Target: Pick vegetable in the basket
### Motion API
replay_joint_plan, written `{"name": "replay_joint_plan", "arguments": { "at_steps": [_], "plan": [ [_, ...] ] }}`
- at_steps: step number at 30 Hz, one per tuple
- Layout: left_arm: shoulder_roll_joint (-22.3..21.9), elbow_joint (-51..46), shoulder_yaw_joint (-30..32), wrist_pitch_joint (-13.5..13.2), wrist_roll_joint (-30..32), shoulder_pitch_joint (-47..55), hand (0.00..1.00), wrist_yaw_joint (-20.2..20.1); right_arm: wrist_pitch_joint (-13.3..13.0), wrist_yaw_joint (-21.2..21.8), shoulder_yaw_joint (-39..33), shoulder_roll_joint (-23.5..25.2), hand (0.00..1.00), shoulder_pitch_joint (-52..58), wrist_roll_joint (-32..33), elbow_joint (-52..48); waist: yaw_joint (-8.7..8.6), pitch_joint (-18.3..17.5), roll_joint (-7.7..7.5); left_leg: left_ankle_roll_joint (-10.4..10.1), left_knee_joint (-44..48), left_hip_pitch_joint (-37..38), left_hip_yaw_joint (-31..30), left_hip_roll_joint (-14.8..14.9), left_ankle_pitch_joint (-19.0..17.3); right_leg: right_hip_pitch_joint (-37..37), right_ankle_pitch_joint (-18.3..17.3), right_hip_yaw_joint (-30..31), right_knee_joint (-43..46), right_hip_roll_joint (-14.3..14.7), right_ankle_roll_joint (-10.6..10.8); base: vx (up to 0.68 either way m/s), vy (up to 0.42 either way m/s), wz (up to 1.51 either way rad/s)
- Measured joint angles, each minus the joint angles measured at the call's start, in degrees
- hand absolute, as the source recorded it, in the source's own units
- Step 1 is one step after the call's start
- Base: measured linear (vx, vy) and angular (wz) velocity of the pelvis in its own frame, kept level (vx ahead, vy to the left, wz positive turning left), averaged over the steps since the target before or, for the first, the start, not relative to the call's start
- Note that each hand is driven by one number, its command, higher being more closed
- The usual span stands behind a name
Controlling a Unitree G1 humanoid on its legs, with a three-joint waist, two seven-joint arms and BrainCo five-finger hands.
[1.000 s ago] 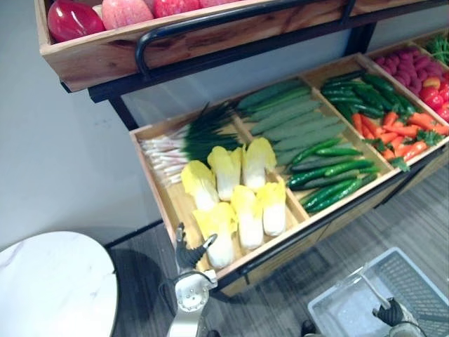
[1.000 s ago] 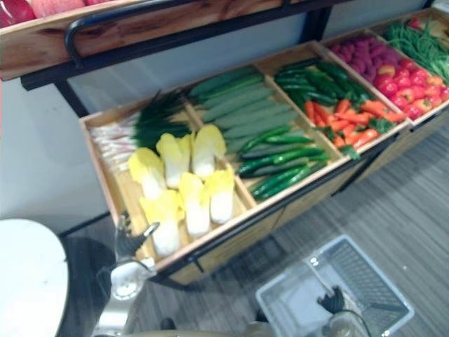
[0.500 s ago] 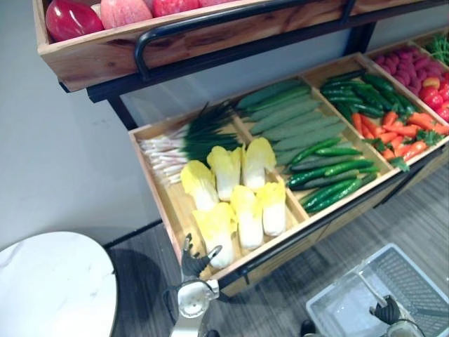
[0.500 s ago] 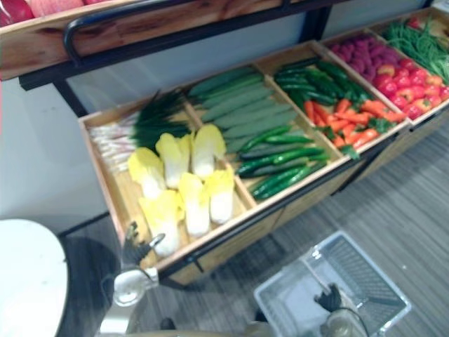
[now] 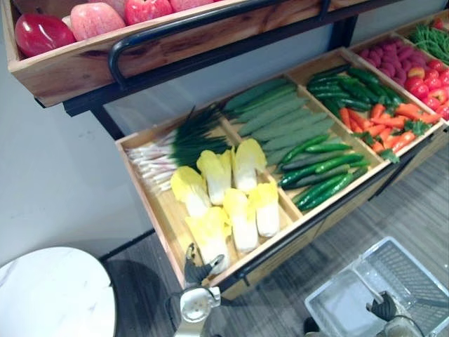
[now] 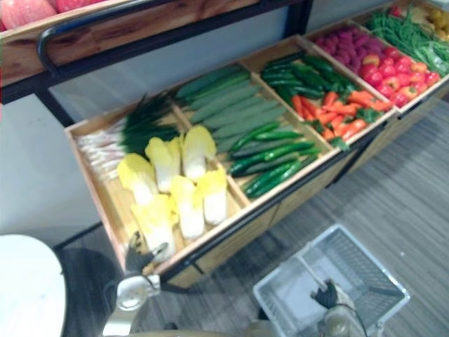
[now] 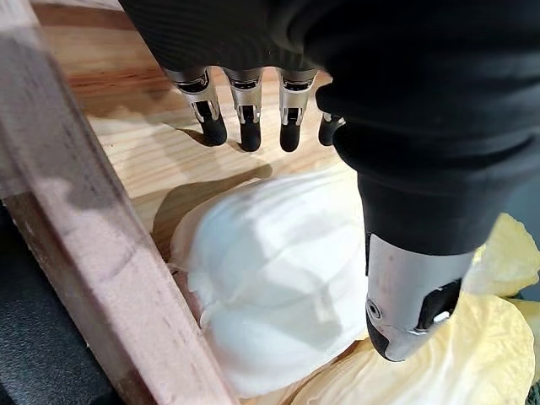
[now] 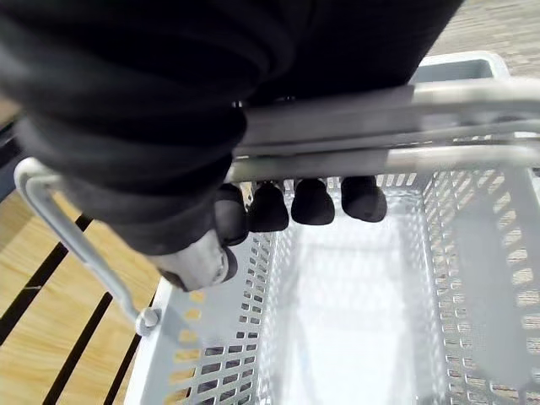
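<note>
One cabbage [image 7: 270, 278] lay under the open-fingered left hand [image 7: 247, 105] — light, soft-leaved, likely best taken round its firm white base; right hand [image 8: 291, 202] clenched the basket handle [image 8: 380, 110].

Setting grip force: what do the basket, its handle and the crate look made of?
The basket looks matte grey plastic, by its moulded perforated walls; the handle probably metal: thin silvery rods; the crate bare wood, grain showing.
</note>
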Motion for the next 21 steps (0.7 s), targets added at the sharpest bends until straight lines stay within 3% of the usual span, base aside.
{"name": "replay_joint_plan", "arguments": {
  "at_steps": [21],
  "plan": [
    [0.1, 9.8, 1.3, -2.7, -0.2, -4.7, 0.00, 6.5, -0.4, 0.0, 4.7, -0.3, 1.00, -0.5, 0.1, 0.1, 0.06, 0.0, 0.66, -0.4, 2.3, 0.3, 3.0, 0.7, -1.6, -0.8, 1.9, 3.8, -2.2, 0.7, 0.0, -0.01, -0.002, -0.10]
  ]
}}
